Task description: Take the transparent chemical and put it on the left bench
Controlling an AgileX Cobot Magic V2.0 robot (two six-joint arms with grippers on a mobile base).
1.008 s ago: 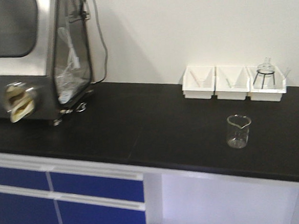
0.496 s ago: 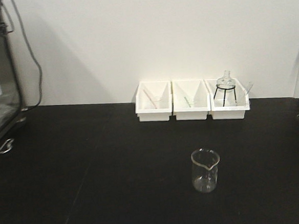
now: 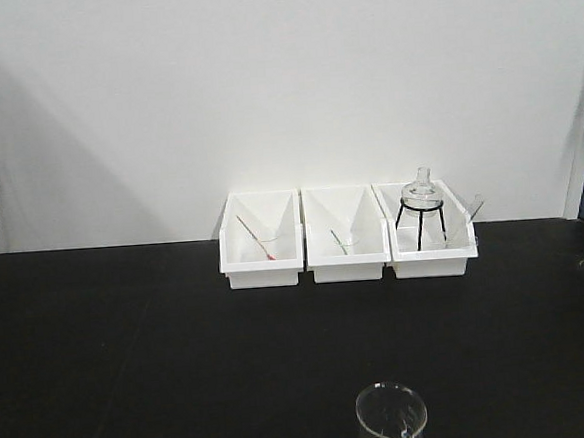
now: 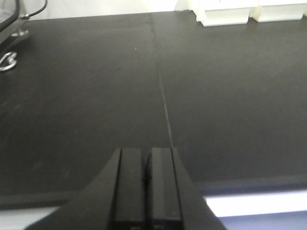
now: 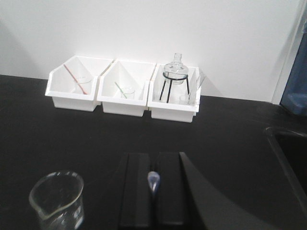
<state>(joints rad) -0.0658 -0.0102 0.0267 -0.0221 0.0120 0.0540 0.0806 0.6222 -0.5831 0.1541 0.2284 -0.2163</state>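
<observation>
Beaker (image 3: 391,423) is standing upright on the black desk (image 3: 130,341), well out in front of the three white bins (image 3: 346,245) lined up along the wall. From my right wrist view it's down and to the left of my right fingers (image 5: 139,191), close but not touching. Both sets are pinched narrow and holding nothing. My left fingers (image 4: 130,187) hang over the desk near its front edge.
</observation>
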